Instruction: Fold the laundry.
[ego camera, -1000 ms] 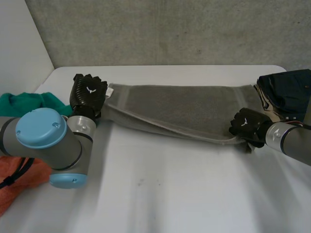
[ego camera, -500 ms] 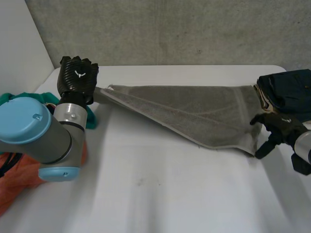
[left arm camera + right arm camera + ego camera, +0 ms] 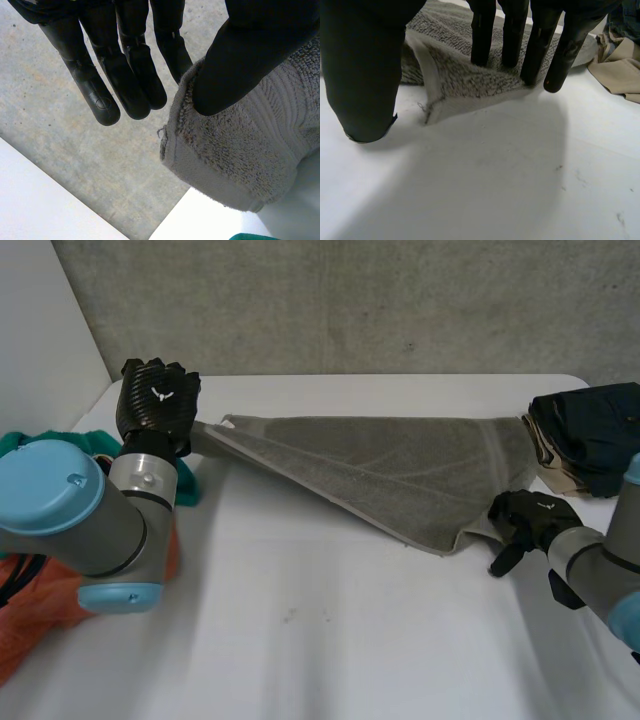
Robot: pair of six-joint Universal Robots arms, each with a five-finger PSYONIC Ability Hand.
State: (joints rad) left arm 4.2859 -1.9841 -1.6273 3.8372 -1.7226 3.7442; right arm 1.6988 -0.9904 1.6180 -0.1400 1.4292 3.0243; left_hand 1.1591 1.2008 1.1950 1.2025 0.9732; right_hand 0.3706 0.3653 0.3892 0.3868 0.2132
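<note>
The grey terry towel lies across the white worktop, 1 end corner lifted and pinched between thumb and fingers of the left hand, while the right hand rests straight, released fingers on the opposite near corner.

Left hand raised — thumb pinching towel; right hand low — fingers straight, thumb apart.

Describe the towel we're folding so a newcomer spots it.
Far across the white table, the grey towel lies stretched between the left robot hand and the right robot hand. It alone is spread out; the teal cloth, orange cloth and dark-blue garment sit bunched at the sides.
</note>
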